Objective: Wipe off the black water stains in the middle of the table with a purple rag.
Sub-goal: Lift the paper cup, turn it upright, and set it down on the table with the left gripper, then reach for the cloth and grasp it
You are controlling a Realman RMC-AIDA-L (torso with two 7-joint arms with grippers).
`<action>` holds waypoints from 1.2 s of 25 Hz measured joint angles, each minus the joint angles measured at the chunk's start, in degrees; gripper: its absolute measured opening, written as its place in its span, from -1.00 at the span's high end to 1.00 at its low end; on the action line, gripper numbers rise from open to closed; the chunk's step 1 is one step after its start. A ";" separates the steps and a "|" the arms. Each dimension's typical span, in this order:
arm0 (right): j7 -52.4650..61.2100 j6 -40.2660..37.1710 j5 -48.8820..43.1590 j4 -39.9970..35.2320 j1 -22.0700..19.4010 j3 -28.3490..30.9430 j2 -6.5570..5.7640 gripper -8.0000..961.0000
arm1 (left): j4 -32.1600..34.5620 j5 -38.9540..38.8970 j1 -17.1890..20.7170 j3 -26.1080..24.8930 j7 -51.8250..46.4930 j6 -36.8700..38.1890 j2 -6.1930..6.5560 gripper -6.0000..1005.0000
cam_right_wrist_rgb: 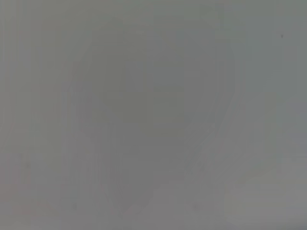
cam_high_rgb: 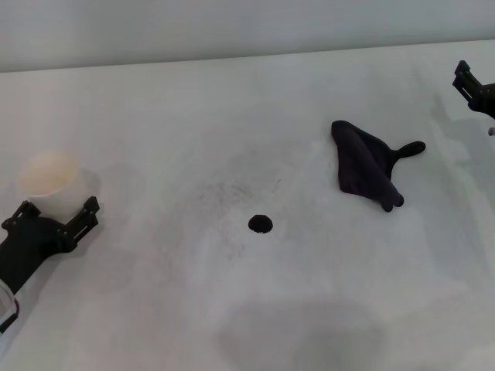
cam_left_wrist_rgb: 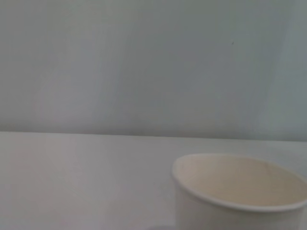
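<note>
Near the middle of the table [cam_high_rgb: 155,116], a small round glossy black stain [cam_high_rgb: 260,224], alone on the white matte surface, with faint grey specks just behind it. To the right and farther back, well apart from the stain, the purple rag [cam_high_rgb: 363,165]: very dark, crumpled flat on the table, a thin tail-like corner pointing toward the right edge, touched by neither gripper. At the near left edge, the left gripper [cam_high_rgb: 54,219], black, fingers spread apart with a pale paper cup [cam_high_rgb: 48,175] between them. Same cup [cam_left_wrist_rgb: 242,189] in the left wrist view, upright, open mouth up, standing on the table before a plain grey wall; own fingers not seen there. At the far right edge, the right gripper [cam_high_rgb: 473,86], only partly in view, beyond the rag and apart from it; its fingers spread apart. In the right wrist view, only a blank grey surface with faint shading, nothing to pick out. At the near edge of the table, a soft grey shadow in front of the stain.
</note>
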 joint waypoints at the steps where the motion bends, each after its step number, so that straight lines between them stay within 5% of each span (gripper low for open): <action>1: 0.00 0.10 0.00 0.01 0.01 0.00 0.00 -0.79 | 0.00 0.02 0.05 0.00 -0.22 -0.11 0.03 -0.50; 3: 0.00 0.36 0.00 0.02 0.00 0.00 0.00 -0.79 | 0.01 0.04 0.44 -0.01 -0.53 -0.95 0.14 -0.75; 21: 0.00 1.27 0.00 0.38 -0.09 0.01 0.00 -0.79 | 0.10 0.12 6.34 0.03 -0.50 -7.05 0.54 -0.78; 30: 1.00 1.28 -0.12 0.55 0.37 -2.23 -0.02 -0.79 | 0.09 -0.95 12.93 -0.40 -0.43 -19.28 0.64 -0.77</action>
